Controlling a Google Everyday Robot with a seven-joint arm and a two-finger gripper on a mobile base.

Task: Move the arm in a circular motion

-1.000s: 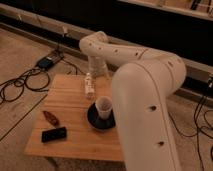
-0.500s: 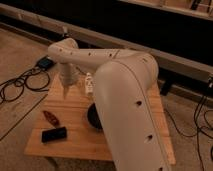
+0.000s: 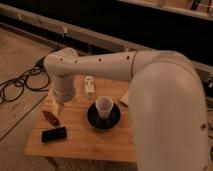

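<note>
That chunky cream-white arm [image 3: 150, 95] with dark screw holes is stretching left across the wooden table [image 3: 100, 142], its gripper [image 3: 59, 107] pointing down over the left edge, near the dark red leaf-shaped object.

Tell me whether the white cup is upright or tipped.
Upright: the white cup stands mouth-up on the dark plate. The tool hangs left of it.
</note>
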